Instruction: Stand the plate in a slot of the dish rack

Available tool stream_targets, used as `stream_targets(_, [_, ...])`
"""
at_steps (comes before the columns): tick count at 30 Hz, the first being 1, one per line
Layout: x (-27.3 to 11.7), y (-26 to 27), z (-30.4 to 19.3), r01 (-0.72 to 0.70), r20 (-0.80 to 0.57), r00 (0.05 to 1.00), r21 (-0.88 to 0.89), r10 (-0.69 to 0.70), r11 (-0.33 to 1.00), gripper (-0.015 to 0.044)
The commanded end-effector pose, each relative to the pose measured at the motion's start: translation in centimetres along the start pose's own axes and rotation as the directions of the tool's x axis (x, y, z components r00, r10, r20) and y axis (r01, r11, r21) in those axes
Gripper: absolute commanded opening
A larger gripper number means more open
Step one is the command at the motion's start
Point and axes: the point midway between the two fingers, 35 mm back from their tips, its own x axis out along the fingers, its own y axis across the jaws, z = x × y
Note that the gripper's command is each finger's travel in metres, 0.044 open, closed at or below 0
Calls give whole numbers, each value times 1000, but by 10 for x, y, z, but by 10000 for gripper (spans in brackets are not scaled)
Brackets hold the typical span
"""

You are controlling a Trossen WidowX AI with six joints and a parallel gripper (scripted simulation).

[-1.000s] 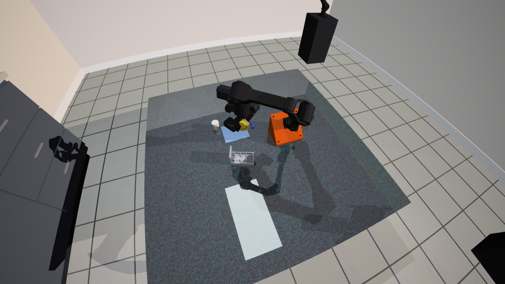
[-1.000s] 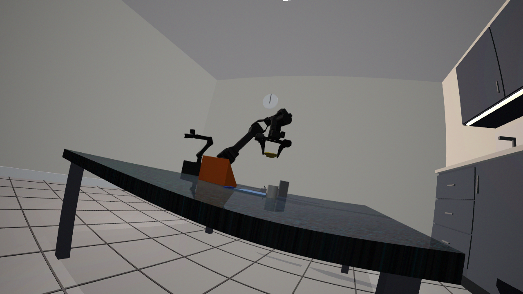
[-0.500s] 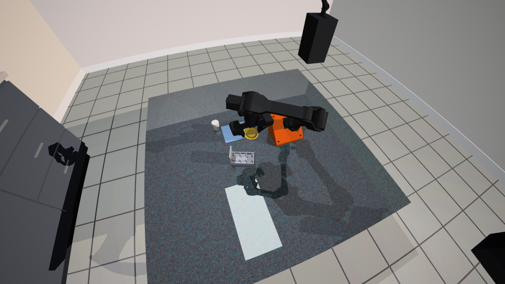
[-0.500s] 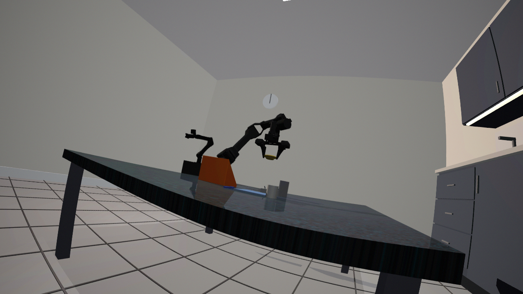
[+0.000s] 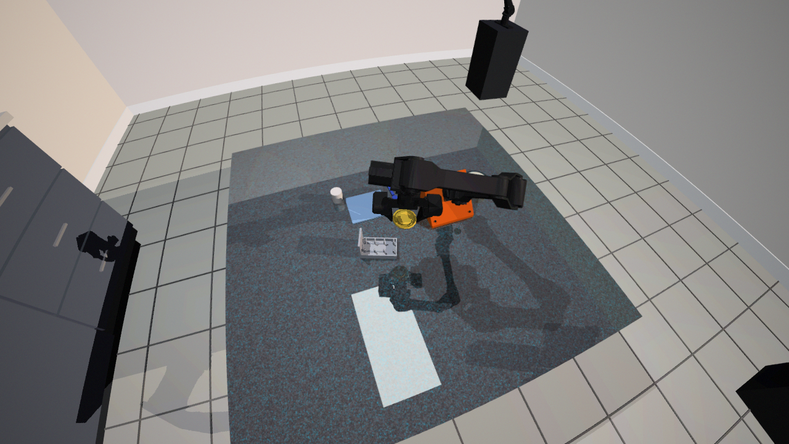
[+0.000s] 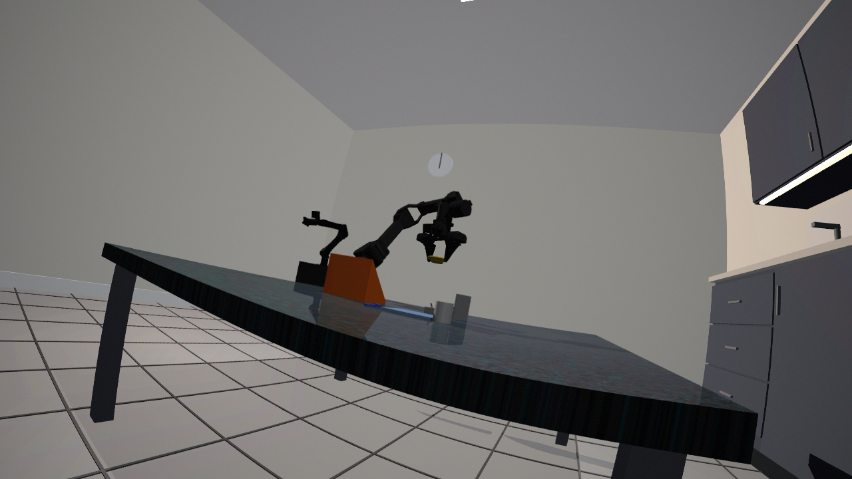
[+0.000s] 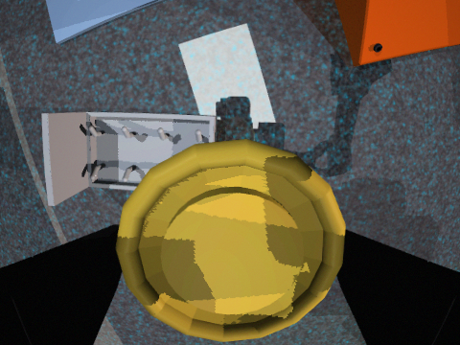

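The yellow plate point(image 5: 404, 218) point(image 6: 436, 259) point(image 7: 235, 249) is held roughly flat, high above the table. My gripper point(image 5: 405, 217) point(image 6: 436, 258) point(image 7: 230, 241) is shut on it, with one finger at each side of its rim. The light grey dish rack point(image 5: 379, 256) point(image 7: 153, 115) stands on the table, below and to the front of the plate in the top view. It has short posts in rows and a tall panel at its left end. In the wrist view the plate hides the rack's lower right corner. In the exterior view the rack is partly hidden behind the cup.
A blue sheet point(image 5: 362, 208) point(image 6: 408, 311) point(image 7: 96, 16) lies behind the rack, with a white cup point(image 5: 336, 195) point(image 6: 442, 312) at its left. An orange block point(image 5: 452, 212) point(image 6: 351, 279) point(image 7: 407, 29) is at the arm's base. A blue object point(image 5: 392, 193) is partly hidden by the arm.
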Motion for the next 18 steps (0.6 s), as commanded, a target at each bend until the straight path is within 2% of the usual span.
stream_targets(1, [1,-3,-2,7,-5,1000,29,-7,1000,0])
stream_targets(6, [10,-5,2,13,38,999,-8,-12,1000,0])
stream_targets(18, [50,-6,25,45,285,958,-227,22,973,0])
